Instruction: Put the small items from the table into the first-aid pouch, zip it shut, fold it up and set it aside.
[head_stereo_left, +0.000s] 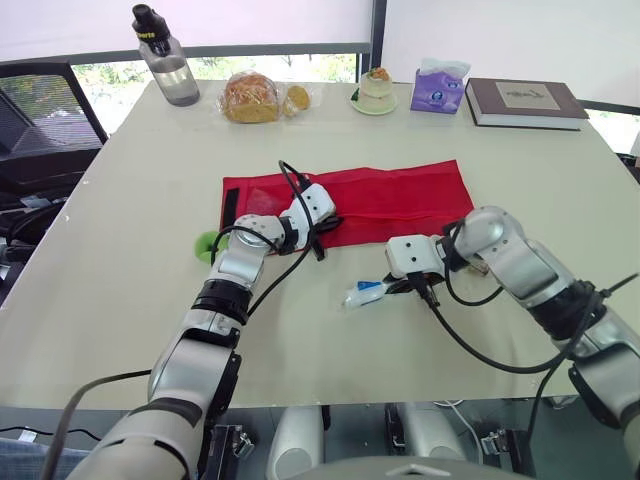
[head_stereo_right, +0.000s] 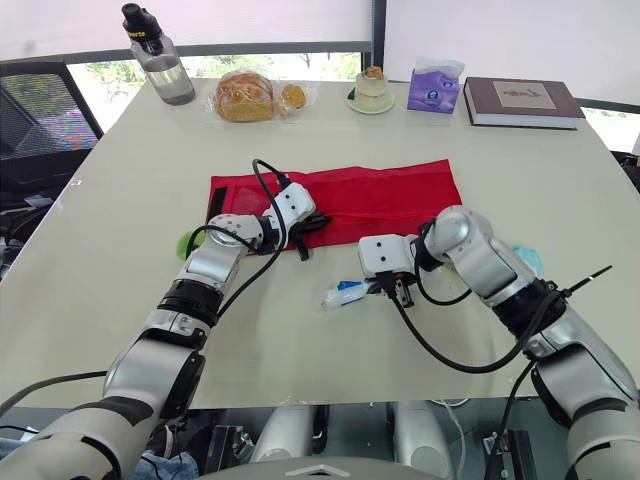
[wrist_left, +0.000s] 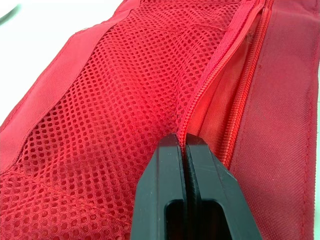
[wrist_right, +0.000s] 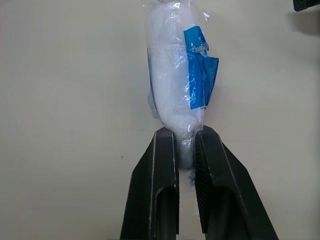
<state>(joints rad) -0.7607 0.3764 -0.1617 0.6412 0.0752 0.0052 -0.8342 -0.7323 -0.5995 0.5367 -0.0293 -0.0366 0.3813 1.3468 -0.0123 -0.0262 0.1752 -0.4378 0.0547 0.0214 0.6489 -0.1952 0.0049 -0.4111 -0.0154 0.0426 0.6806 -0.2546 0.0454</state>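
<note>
Right pincer (wrist_right: 185, 134): narrow, its 2 fingers nipping the end of a clear packet (wrist_right: 175, 75) with a blue label, which lies on the desk (head_stereo_left: 120, 300) just in front of the pouch.
Left pincer (wrist_left: 184, 141): closed tight on the mesh lip of the first-aid pouch (head_stereo_left: 400, 195), right beside the open zip (wrist_left: 220, 65).
Pouch: spread flat and unfolded, mid-desk.
Done so far: from where I stand, nothing shows inside the pocket.
Left to do: the packet goes in; a green item (head_stereo_left: 205, 243) by the pouch's left end waits too; then zipping, folding, setting aside.
Stage: early, I'd judge.
</note>
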